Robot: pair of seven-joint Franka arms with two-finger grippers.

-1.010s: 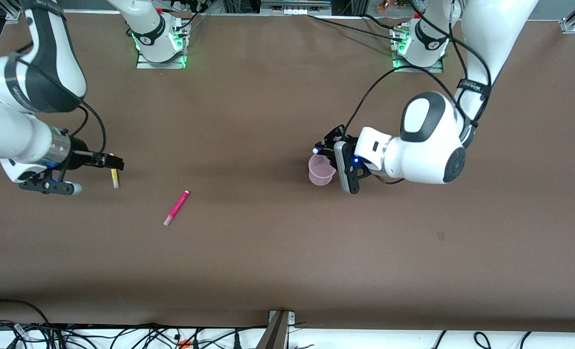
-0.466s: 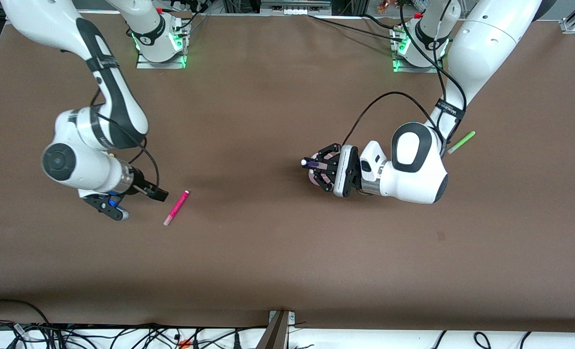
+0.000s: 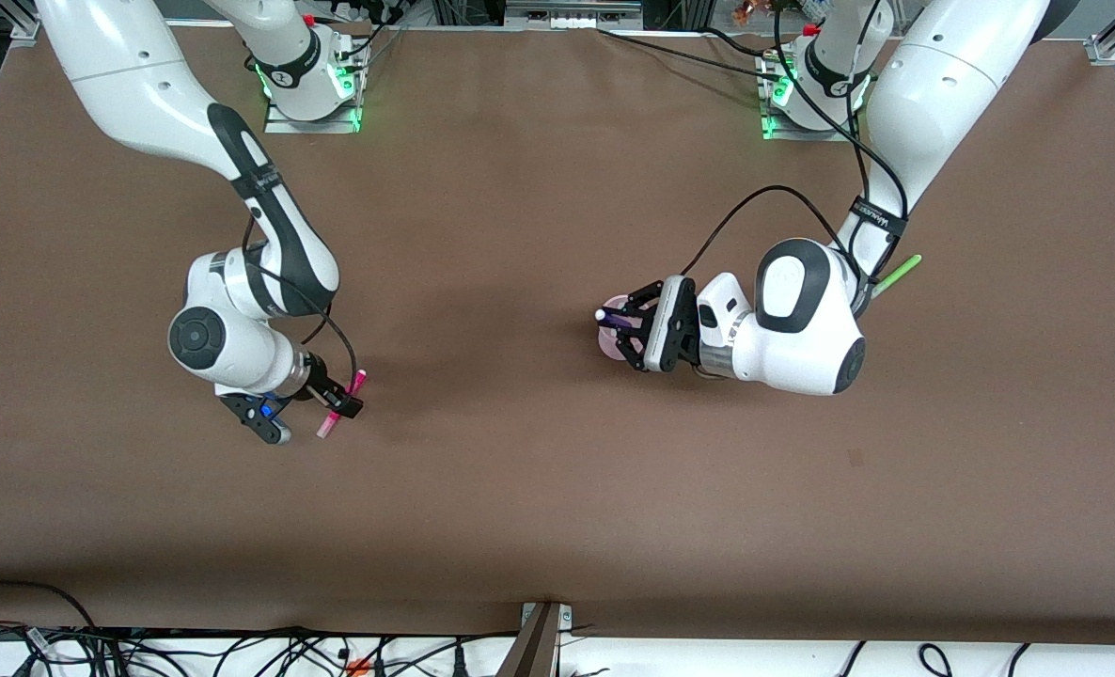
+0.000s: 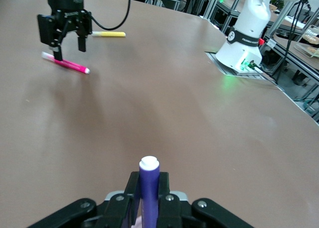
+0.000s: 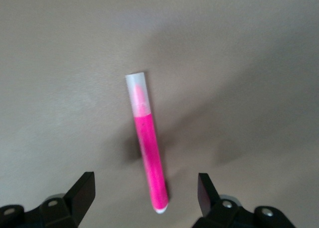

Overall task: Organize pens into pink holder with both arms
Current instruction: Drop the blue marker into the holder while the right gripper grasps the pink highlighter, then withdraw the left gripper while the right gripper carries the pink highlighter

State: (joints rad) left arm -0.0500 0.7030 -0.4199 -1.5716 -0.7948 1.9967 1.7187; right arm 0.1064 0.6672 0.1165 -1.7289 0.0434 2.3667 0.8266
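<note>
Front view, my left gripper (image 3: 617, 331): over the small translucent pale pink plastic holder (image 3: 608, 342) near the table's middle; my fingers are clamped on the short dark purple pen (image 3: 614, 321) with a pale tip
Front view, my right gripper (image 3: 337, 406): down at the magenta-pink pen (image 3: 342, 403) lying on the brown table (image 3: 557, 489) toward the right arm's end; the pen pokes out on either side of my fingers
Front view, light green pen (image 3: 899, 273): lies flat toward the left arm's end, partly covered by my left arm, farther from the camera than the holder
Left wrist view, grip: my fingers (image 4: 133, 188) are pressed on the purple pen (image 4: 147, 185); its white tip points up out of them
Left wrist view, far off: my right gripper (image 4: 66, 30) stands over the magenta pen (image 4: 67, 63); the thin yellow pen (image 4: 108, 34) lies flat just past it
Right wrist view, fingers: my two black fingertips (image 5: 83, 192) stand wide apart; the magenta pen (image 5: 147, 149) lies between them on the table, touched by neither; its clear pale cap points away from me
</note>
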